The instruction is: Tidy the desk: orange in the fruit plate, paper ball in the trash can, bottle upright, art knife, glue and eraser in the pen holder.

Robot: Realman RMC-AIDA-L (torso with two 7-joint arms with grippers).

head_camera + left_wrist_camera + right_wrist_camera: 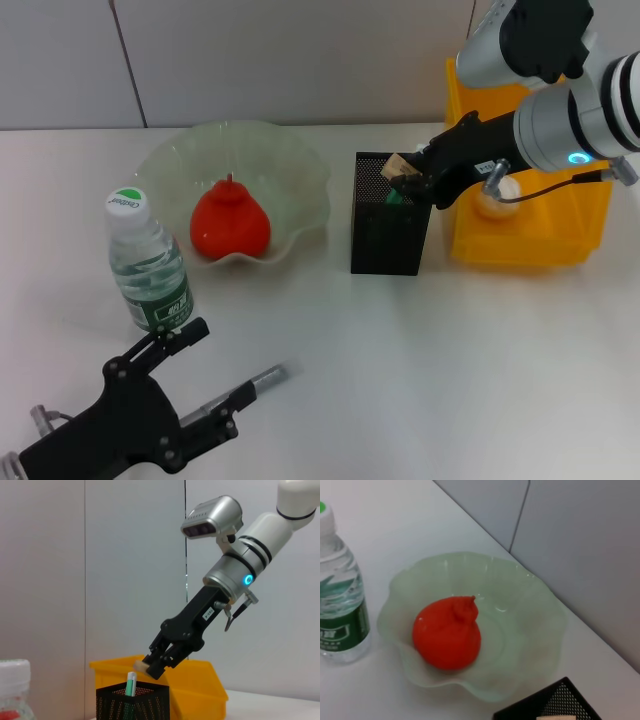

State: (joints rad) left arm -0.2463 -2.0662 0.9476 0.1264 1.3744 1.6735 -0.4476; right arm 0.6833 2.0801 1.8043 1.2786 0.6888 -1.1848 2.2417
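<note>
- My right gripper hovers over the pen holder, at the fruit plate's three o'clock, clamped on the eraser.
- The eraser looks light, soft and grippy; I judge a pinch across its short faces is best.
- The upright bottle's green cap has lettering I cannot read.
- My left gripper waits at six o'clock, fingers spread.

White desk with bottle, fruit plate, pen holder.
</note>
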